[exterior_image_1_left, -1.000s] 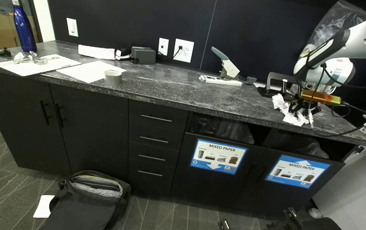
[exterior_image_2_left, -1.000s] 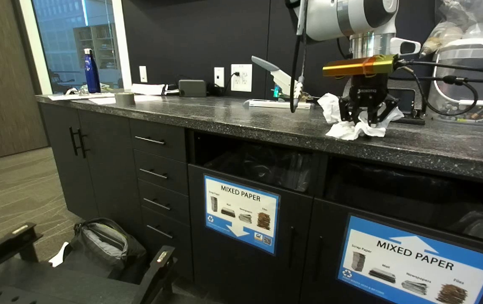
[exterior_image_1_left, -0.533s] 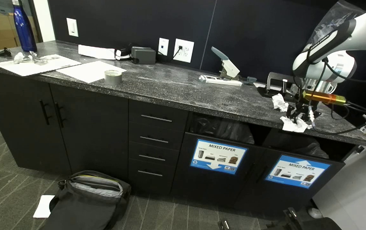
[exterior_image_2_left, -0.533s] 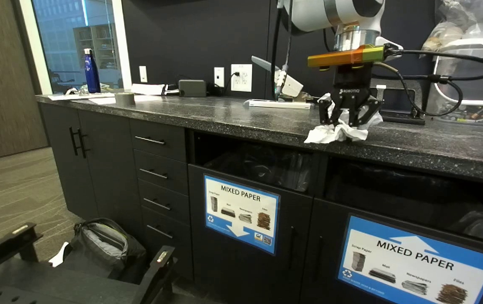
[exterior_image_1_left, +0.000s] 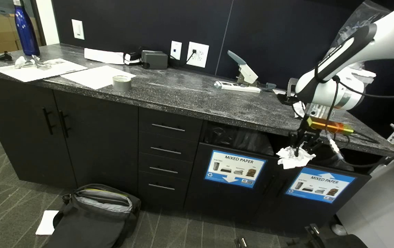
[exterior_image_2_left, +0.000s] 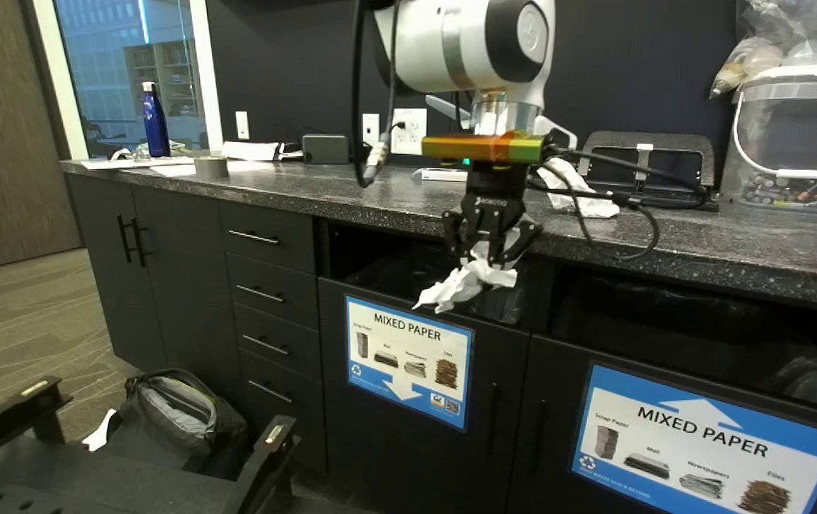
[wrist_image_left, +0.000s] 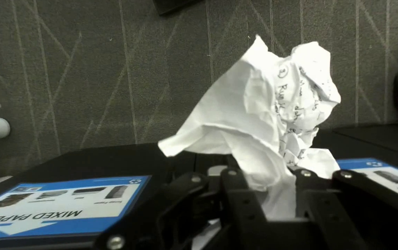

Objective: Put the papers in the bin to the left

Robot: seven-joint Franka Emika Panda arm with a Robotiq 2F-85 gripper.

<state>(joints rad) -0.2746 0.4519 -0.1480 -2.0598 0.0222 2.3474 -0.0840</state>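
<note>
We judge this the carry: jaws pinch a crumpled paper (wrist_image_left: 265,118), apparently beyond the front edge of the surface (exterior_image_1_left: 183,94), for tucking next into the left bin (exterior_image_1_left: 252,140).

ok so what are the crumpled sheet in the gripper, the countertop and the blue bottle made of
Crumpled sheet: thin matte paper, going by its sharp creases and the handwriting on it. Countertop: dark, flecked with grey and faintly shiny, so stone or an imitation laminate, unclear which. Blue bottle: smooth, seemingly glossy from its pale glints, perhaps coated metal, though plastic can't be ruled out.
</note>
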